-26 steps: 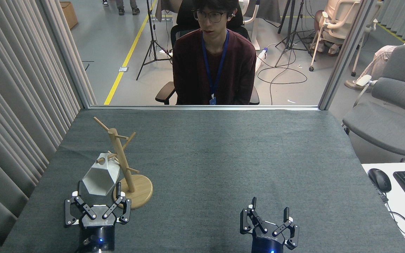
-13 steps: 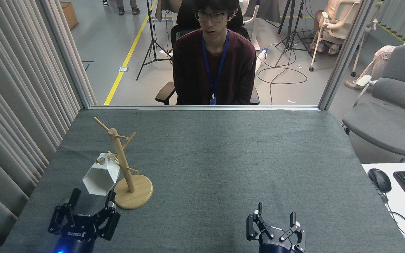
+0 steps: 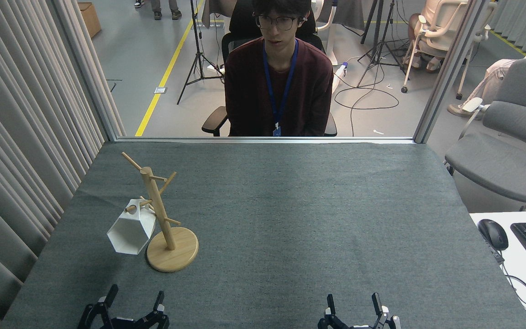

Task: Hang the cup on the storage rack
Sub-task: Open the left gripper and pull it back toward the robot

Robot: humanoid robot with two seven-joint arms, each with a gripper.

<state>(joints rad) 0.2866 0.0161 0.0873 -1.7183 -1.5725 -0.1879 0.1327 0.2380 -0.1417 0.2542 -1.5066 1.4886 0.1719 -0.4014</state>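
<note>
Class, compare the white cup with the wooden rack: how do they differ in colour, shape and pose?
The cup is white; the storage rack is light wood. The cup is a faceted, hexagonal shell; the rack is a thin post with pegs on a round base. The cup hangs tilted from a peg; the rack stands on the table. Both sit left of centre.

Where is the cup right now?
In the head view, the cup hangs on a left-side peg of the storage rack, on the table's near-left part.

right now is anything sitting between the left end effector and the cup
Nothing visible does. The left end effector sits open at the near edge, and only bare grey table cloth lies between it and the cup, which already hangs by its tab from a peg of the storage rack.
</note>
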